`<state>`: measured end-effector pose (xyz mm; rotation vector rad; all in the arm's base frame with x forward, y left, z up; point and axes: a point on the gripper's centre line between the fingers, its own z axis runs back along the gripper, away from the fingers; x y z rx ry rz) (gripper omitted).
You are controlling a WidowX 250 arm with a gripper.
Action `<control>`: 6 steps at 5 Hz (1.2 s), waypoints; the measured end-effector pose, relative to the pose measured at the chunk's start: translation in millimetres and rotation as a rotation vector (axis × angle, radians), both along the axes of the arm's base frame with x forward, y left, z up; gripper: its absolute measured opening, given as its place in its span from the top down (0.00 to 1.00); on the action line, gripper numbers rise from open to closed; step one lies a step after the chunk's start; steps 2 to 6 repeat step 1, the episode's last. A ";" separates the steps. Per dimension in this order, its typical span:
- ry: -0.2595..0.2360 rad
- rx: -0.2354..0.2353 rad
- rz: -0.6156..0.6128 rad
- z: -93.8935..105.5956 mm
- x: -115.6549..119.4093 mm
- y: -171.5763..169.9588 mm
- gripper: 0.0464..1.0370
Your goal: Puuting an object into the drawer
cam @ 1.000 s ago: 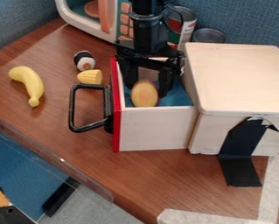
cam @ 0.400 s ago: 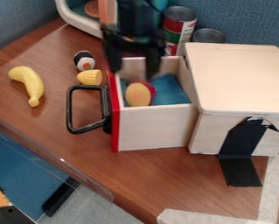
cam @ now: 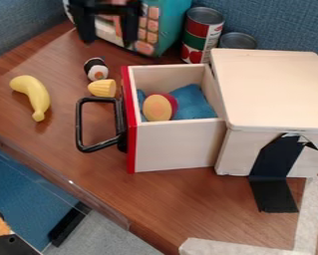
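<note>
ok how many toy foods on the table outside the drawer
3: the banana at left, the corn piece by the red drawer front, the sushi roll beyond the corn; the box may hide more.

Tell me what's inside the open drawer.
Inside the drawer, a red-and-yellow oval piece sits with a crumpled blue cloth. The drawer's floor beneath them is covered, so anything under the cloth can't be seen.

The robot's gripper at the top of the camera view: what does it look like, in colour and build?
The robot's black two-finger gripper is dark all over the part in view. Two long, blocky, straight-sided black fingers come down from a black crosspiece that bridges them. The edges are too soft to make out fine details such as screws or small markings.
</note>
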<state>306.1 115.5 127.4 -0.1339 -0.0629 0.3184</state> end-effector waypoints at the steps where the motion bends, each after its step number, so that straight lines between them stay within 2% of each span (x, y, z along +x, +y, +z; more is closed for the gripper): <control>1: 0.034 0.040 0.082 3.3 -0.5 41.2 0.04; 6: 0.034 0.040 0.082 3.3 -0.5 41.2 0.04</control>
